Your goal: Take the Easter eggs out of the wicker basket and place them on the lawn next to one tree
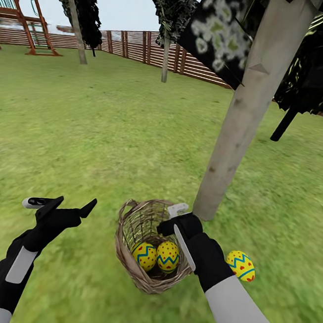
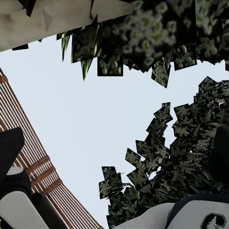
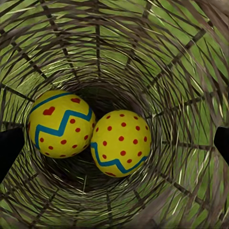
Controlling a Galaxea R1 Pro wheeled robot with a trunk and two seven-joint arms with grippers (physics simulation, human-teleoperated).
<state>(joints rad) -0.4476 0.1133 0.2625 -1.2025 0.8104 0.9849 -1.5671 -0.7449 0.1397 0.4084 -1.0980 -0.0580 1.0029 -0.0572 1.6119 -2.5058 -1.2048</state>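
The lawn (image 1: 109,141) is flat and soft-looking, so I judge an egg set down there will stay and not roll far. The tree (image 1: 245,120) stands just behind the wicker basket (image 1: 127,227), and the basket sits on the grass near its foot. The basket looks light and a bit springy, so I expect it can tip if I push on its rim.

My right hand (image 1: 175,220) hangs over the basket mouth, pointing down inside; in the right wrist view its fingers are spread wide at both edges, holding nothing. My left hand (image 1: 69,206) is also spread and empty, well to the side over the grass.

Two eggs lie in the basket bottom, touching: the zigzag egg (image 3: 61,124) and the dotted egg (image 3: 120,143). A third egg (image 1: 241,265) already lies on the grass near the trunk.

The eggs look hard, smooth and slippery. I would take the dotted one across its middle, the widest part, with gentle pressure.
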